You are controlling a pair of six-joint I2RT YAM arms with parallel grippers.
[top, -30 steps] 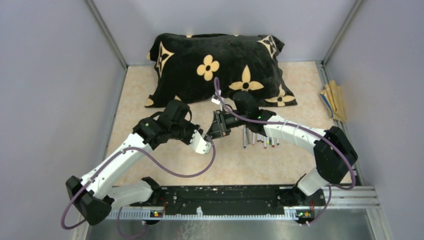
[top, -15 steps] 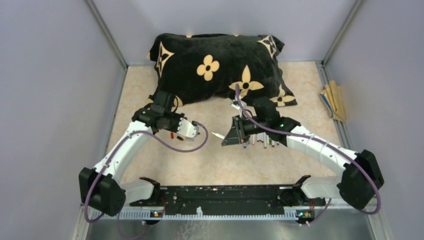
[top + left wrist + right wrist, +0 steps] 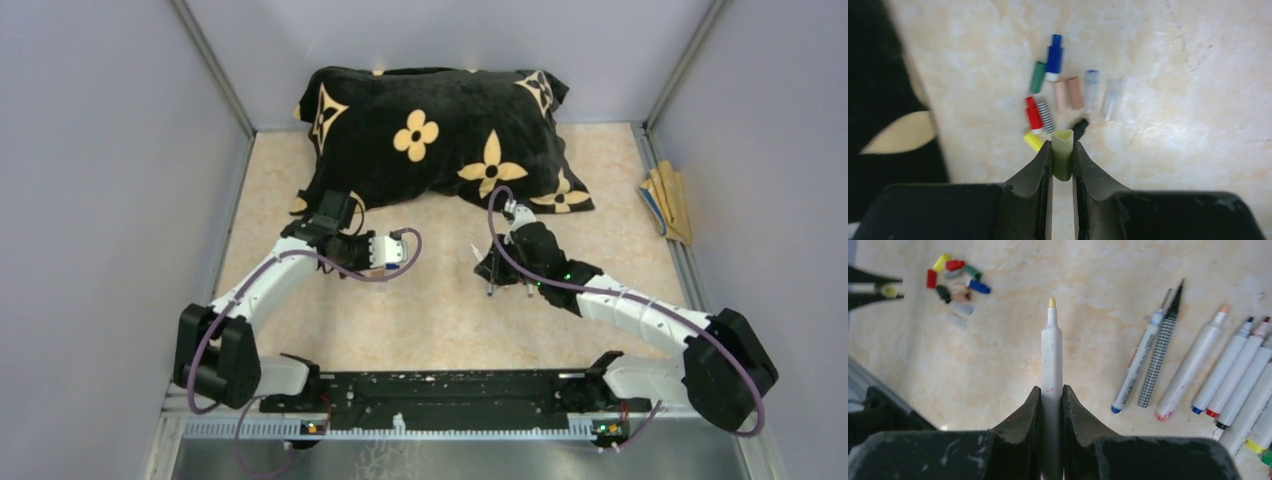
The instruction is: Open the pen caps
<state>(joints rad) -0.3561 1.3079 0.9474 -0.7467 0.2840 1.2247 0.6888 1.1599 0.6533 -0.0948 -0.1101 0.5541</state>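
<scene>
From above, my left gripper (image 3: 397,250) hangs near the pillow (image 3: 440,120), and my right gripper (image 3: 489,270) is also near the pillow, over the table (image 3: 440,320); left wrist: jaws narrow, pinching a pale yellow cap (image 3: 1063,155), the loose caps (image 3: 1058,95) lying just ahead; I'd lower it beside them before letting go, lest it roll; right wrist: jaws clamp an uncapped pen (image 3: 1051,350); I'd lay it parallel beside the row of pens (image 3: 1218,370).
</scene>
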